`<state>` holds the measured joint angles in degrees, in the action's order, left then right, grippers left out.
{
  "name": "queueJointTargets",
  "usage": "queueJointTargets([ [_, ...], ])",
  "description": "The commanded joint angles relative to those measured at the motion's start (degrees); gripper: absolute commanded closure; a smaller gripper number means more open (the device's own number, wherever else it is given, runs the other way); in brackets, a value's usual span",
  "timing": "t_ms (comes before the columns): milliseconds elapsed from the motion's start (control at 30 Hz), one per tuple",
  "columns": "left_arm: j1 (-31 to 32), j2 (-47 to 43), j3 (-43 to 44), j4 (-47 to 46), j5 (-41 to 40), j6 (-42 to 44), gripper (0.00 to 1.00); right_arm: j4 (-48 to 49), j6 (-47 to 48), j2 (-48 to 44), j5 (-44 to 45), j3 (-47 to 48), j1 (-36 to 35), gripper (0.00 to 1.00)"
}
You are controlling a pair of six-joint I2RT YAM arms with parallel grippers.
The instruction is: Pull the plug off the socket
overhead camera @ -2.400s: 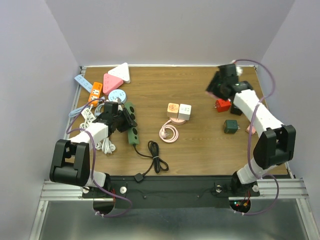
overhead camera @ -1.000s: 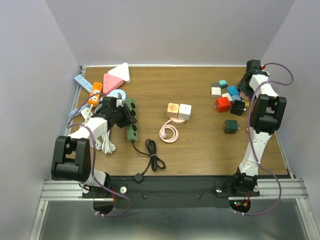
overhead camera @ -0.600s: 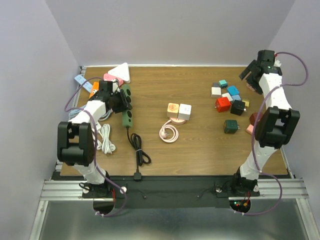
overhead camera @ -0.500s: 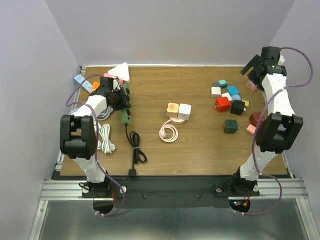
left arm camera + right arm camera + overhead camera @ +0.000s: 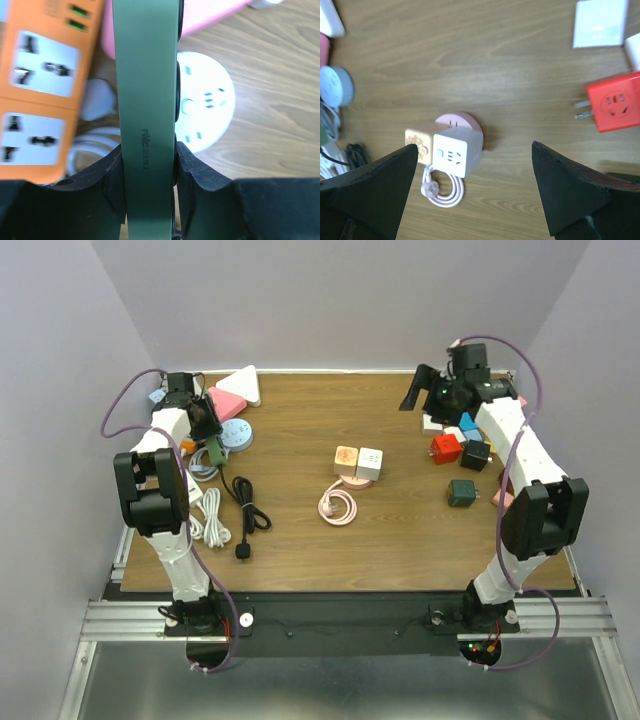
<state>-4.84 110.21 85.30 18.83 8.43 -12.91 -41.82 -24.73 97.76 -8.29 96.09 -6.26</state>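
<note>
Left gripper is way over in the far left corner of the table. Its fingers are clamped tight on the sides of the green power strip, which sits over the pile there, with an orange strip on one side and a round white socket on the other. A black cord trails from there toward the near side, and the black plug on its end lies loose on the wood (not stuck in anything). Right gripper hangs above the far right part of the table, jaws spread wide with nothing in them, looking down at the white cube and cream cube on the pink round socket mid-table. A red adapter lies off to the right.
</note>
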Motion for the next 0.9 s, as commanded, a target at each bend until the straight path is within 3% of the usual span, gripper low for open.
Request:
queueJointTargets([
  [0,-0.6,-0.9,2.5,0.2,-0.9,1.6,0.79,0.9,2.2,-0.1,-2.8,-1.4,-5.0,0.00],
  [33,-0.9,-1.2,1.7,-0.4,-0.9,1.2,0.61,0.9,2.3,0.2,-1.7,-2.0,-7.0,0.00],
  [100,-0.9,-1.5,1.2,-0.6,-1.7,0.6,0.43,0.9,2.0,0.7,-0.6,-2.8,-8.4,0.00],
  [267,-2.4,-2.1,0.3,-1.3,-0.5,-0.8,0.24,1.0,1.2,2.7,2.0,-4.3,-12.1,0.00],
  [467,-2.6,-7.9,-2.8,-2.3,3.4,-4.0,0.20,1.5,4.4,3.3,4.3,-5.3,-15.9,0.00],
  [633,-2.2,-19.5,-12.2,-6.2,9.2,-6.7,0.16,5.9,22.8,1.6,6.7,-11.0,-20.1,0.00],
  [733,-1.6,-24.8,-17.6,-7.7,13.8,-8.2,0.16,12.6,36.8,-2.6,1.9,-16.0,-20.5,0.00],
  [867,-1.0,-30.0,-23.1,-9.0,16.7,-9.6,0.16,14.1,46.0,-4.2,-2.0,-18.2,-20.5,0.00],
])
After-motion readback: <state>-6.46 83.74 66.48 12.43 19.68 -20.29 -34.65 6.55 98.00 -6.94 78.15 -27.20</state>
